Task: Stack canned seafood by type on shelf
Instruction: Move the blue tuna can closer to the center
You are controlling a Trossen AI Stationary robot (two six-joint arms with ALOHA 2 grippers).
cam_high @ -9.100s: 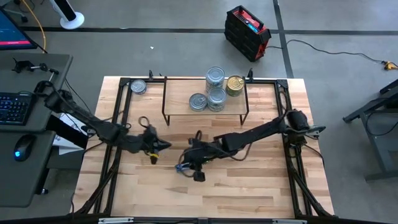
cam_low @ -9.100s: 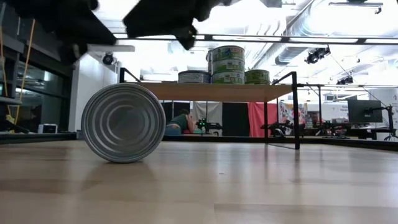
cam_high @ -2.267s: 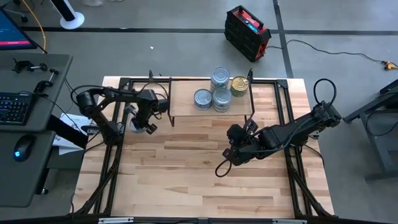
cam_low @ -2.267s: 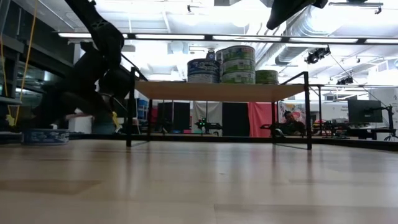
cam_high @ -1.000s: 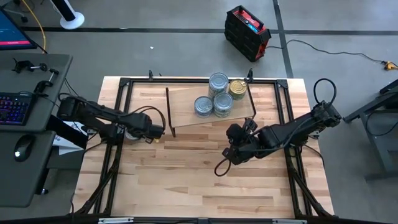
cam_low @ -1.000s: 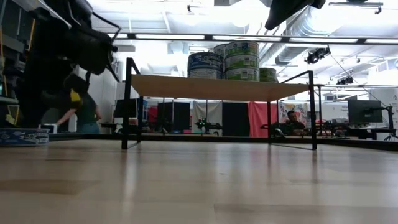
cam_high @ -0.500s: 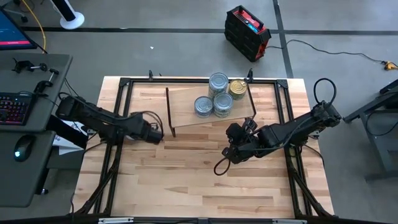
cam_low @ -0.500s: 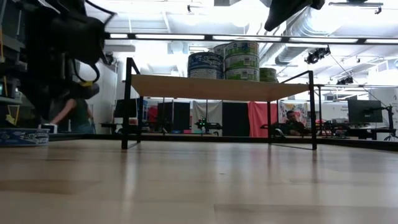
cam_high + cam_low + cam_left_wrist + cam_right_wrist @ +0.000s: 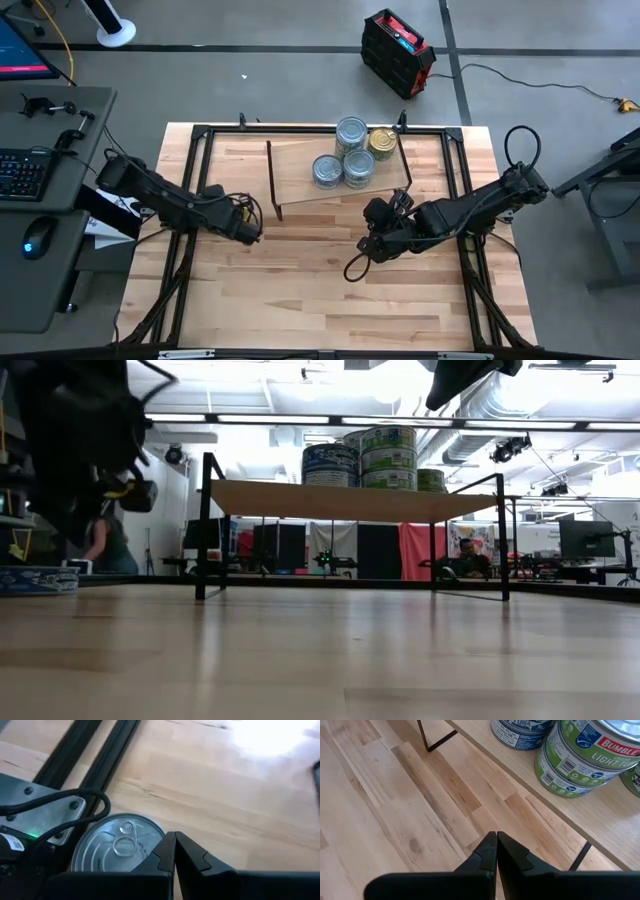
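Surveying from the high view: shelf, a light-wood board on thin black wire legs, sits at the far middle of the desk and looks skewed to its edges; on it stand the tins, round and flat, silver-lidded, in a tight cluster with one gold tin at the right end. Left pincer lies low near the shelf's left leg; right pincer waits just in front of the shelf's right half. Low view: board flat and thin, legs slender; tins are stacked two high at centre, smooth-sided, paper-labelled. One loose tin rests on the desk far left, well apart from the shelf. Left wrist view: left pincer's fingers are pressed together with nothing between them; a pull-tab tin, ribbed bright lid, lies on the desk just beside them, next to a black frame rail. Right wrist view: right pincer is fully closed and empty, above bare plank grain; green-labelled tins stand near the board's edge. Hazards, as judgement: closed fingers must spread before a grasp, else they would shove the slick tin away; a knock against a wire leg could shift the light shelf and topple the stack.
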